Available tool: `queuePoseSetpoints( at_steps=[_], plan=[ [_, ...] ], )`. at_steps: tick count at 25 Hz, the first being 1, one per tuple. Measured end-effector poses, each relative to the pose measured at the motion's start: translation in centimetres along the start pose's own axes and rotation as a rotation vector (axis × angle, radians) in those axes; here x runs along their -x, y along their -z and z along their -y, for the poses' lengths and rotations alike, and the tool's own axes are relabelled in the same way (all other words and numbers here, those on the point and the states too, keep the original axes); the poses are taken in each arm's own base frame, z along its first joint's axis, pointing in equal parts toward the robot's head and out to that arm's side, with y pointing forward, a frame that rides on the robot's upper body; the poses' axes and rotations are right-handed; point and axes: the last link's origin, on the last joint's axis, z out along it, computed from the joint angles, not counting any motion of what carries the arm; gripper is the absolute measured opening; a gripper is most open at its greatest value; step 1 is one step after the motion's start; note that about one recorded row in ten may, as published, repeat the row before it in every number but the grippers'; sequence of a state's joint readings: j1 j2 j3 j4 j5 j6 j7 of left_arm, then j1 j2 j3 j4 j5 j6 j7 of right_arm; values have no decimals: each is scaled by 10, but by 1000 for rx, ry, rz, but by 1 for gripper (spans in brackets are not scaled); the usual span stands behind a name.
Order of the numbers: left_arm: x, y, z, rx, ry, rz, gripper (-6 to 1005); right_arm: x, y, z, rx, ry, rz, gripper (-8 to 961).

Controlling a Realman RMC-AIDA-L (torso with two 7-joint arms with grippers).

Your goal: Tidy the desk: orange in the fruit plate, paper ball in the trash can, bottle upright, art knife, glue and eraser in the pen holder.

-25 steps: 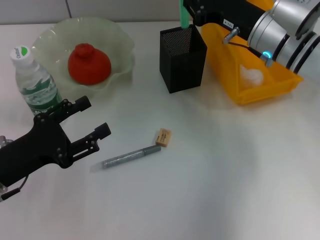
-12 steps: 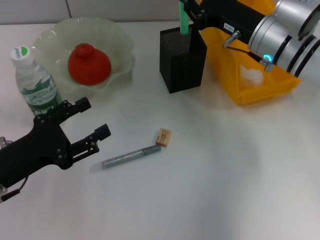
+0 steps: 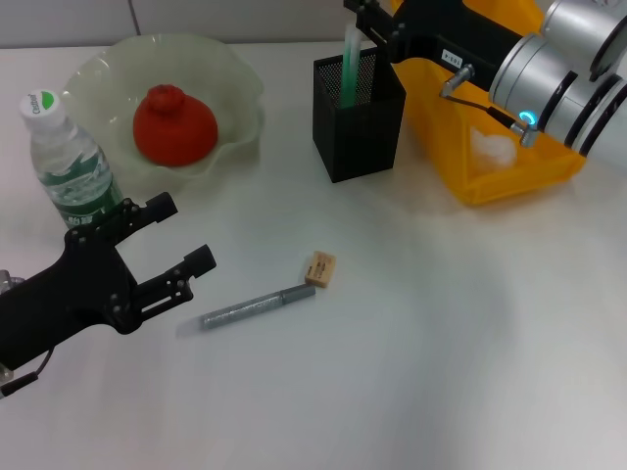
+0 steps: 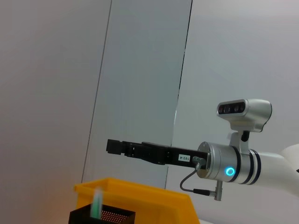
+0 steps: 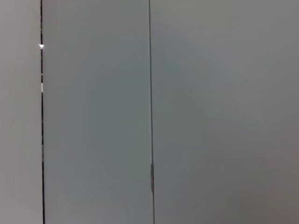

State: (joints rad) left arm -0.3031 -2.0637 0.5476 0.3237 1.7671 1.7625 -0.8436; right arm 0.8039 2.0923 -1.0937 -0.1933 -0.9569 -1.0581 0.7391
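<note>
The green glue (image 3: 348, 67) stands slanted inside the black mesh pen holder (image 3: 358, 117); in the left wrist view the glue (image 4: 96, 203) shows blurred just over the holder (image 4: 105, 217). Just above it, my right gripper (image 3: 370, 18) is open and apart from the glue. My left gripper (image 3: 168, 239) is open and holds nothing, low at the left, beside the upright bottle (image 3: 64, 157). On the table lie the grey art knife (image 3: 257, 306) and the tan eraser (image 3: 319, 268). The orange (image 3: 174, 124) rests in the fruit plate (image 3: 230, 73). The paper ball (image 3: 493, 147) lies in the yellow trash can (image 3: 549, 166).
The trash can stands just to the right of the pen holder, under my right arm (image 3: 558, 69). The right wrist view shows only a grey wall.
The glue has left the right gripper's fingers and dropped down into the pen holder. The left arm has not moved.
</note>
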Motion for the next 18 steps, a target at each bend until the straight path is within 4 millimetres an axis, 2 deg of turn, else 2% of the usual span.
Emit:
queuePoseSetpoints(
  at_steps=[2,13,18],
  plan=[
    [0,0,0,0,-3,1,800,0,0,0,1,-4,-1,195],
    [0,3,1,-4,-21,7,800,-1,0,-1,5,-31,-3,638],
    [1,4,0,-8,-20,8,799,0,2,0,-4,-40,6,636]
  ],
)
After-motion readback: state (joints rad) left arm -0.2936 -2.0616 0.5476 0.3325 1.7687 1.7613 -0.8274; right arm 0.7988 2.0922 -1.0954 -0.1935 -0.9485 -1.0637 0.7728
